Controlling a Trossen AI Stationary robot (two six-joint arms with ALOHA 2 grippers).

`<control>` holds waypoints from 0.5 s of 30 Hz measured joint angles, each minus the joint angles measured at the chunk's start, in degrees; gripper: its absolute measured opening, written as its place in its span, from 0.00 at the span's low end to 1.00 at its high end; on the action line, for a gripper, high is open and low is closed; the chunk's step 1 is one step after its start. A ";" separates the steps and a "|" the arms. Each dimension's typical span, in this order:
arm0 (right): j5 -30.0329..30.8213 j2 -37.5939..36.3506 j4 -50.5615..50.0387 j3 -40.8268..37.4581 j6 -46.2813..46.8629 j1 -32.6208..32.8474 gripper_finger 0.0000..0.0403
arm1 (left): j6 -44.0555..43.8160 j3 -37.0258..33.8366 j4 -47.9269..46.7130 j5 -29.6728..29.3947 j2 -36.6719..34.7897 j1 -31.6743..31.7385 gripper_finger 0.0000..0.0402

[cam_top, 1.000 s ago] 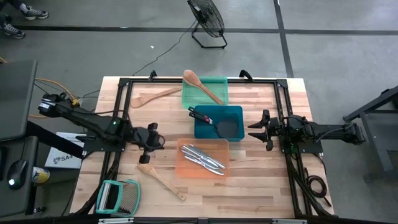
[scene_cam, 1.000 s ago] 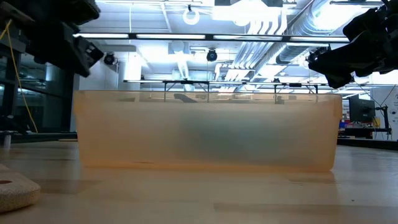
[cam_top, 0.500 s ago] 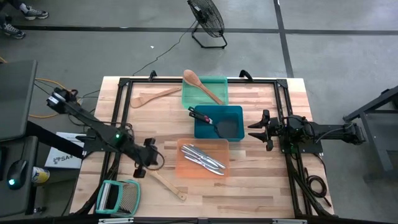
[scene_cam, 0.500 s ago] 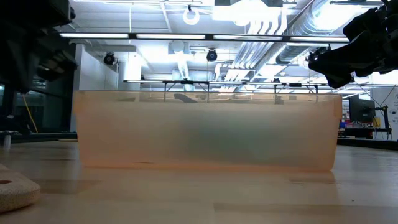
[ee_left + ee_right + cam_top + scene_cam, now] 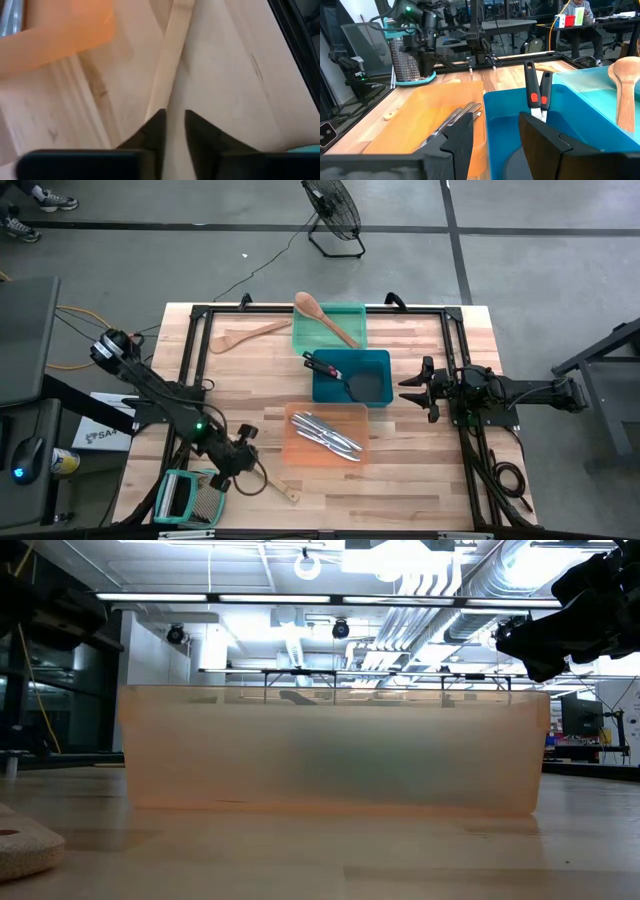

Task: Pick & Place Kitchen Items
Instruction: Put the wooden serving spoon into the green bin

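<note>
At the lower left of the worktop (image 5: 420,480), the left claw (image 5: 174,131) hovers above the pale wooden spatula (image 5: 169,65) beside the orange plastic tray (image 5: 326,434), fingers narrowly parted, and may pinch off-centre, letting it swing; the right claw (image 5: 492,131) waits open.

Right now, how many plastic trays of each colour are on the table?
Green tray: 1
Blue tray: 1
Orange tray: 1
Total: 3
</note>
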 joint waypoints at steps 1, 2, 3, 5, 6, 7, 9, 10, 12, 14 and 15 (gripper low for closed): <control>0.00 0.00 0.08 0.00 0.00 0.02 0.37 | 0.10 0.37 0.18 -0.03 0.74 -0.42 0.21; -0.02 0.00 0.14 0.00 0.00 0.02 0.37 | 0.24 0.62 0.63 -0.23 1.44 -0.72 0.25; -0.01 0.00 0.12 0.00 0.00 0.02 0.37 | 0.77 0.73 0.87 -0.49 1.97 -0.92 0.30; 0.00 0.00 0.02 0.00 0.00 0.02 0.37 | 1.90 0.73 0.99 -0.53 2.78 -1.49 0.38; 0.00 0.00 0.04 0.00 0.00 0.00 0.37 | 2.05 0.73 1.14 -0.54 3.18 -1.56 0.42; -0.02 0.00 0.02 0.00 0.00 0.02 0.37 | 2.12 0.73 1.17 -0.53 3.60 -1.56 0.45; 0.00 0.02 0.03 0.00 0.00 0.02 0.37 | 2.13 0.73 1.10 -0.45 4.52 -1.47 0.49; -0.01 0.00 0.14 -0.01 0.00 0.02 0.37 | 2.12 0.73 1.02 -0.36 4.95 -1.45 0.51; -0.01 0.02 0.10 0.00 0.00 0.01 0.37 | 2.14 0.73 1.00 0.03 5.70 -1.41 0.52; 0.00 0.00 0.07 0.00 0.00 0.02 0.37 | 2.81 0.73 1.20 -0.01 6.43 -1.41 0.52; 0.00 0.00 0.04 0.00 0.00 0.02 0.37 | 3.52 0.73 1.25 -0.04 6.85 -1.41 0.52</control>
